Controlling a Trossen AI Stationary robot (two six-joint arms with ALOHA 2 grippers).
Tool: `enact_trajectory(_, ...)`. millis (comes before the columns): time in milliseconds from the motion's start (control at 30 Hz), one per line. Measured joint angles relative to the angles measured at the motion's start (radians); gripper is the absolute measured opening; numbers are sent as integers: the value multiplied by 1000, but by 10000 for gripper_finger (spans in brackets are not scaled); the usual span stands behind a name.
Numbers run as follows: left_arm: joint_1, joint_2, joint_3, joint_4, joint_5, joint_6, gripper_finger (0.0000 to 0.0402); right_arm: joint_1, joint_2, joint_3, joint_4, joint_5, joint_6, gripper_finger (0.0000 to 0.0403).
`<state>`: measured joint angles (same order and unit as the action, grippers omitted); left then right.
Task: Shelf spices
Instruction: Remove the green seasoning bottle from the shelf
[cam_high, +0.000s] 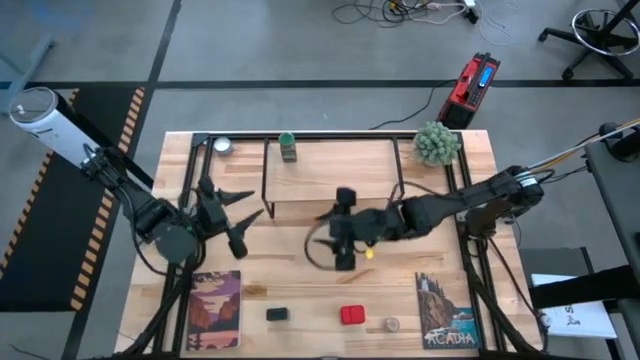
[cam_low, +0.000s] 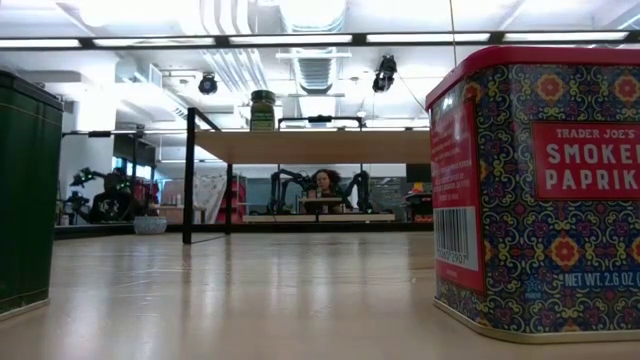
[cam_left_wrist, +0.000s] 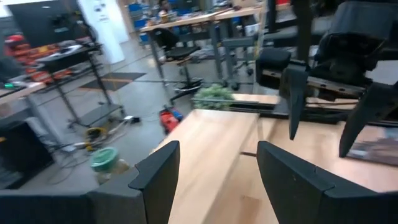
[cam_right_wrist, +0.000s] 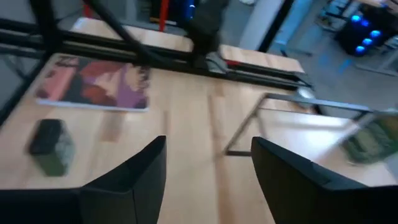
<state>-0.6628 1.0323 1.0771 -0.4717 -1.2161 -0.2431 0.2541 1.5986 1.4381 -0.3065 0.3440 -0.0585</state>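
Green-capped spice bottle (cam_high: 288, 147) upright on light wooden board of black-rod shelf (cam_high: 330, 160). Left gripper (cam_high: 236, 222) beside shelf: fingers apart, empty. Right gripper (cam_high: 343, 232) before shelf: fingers apart, empty.

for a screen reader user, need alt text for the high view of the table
Overhead view of a light wooden table: a green-capped bottle stands on the black-rod wooden shelf, both dark arms' tools, left and right, hover open in front of it.
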Motion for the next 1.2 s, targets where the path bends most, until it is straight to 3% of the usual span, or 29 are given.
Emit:
enact_trajectory(200,148,-27,0,-13,125,26,204,-100,-1,-4,-6,-119,-61,204)
enact_trajectory(500,252,-64,0,-113,172,26,204,-186,-9,21,8,-114,-88,202)
enact_trajectory(600,263,-79,0,-131,172,25,204,-196,-11,41,30,-94,-169,196)
enact_trajectory(733,283,-89,0,-134,173,26,204,-197,-11,73,64,-52,-206,181)
enact_trajectory(900,310,-92,-5,-136,220,46,204,-221,-10,81,55,-86,-272,147)
enact_trajectory(1200,408,-80,-8,-134,300,71,204,-426,12,79,63,-333,-171,88)
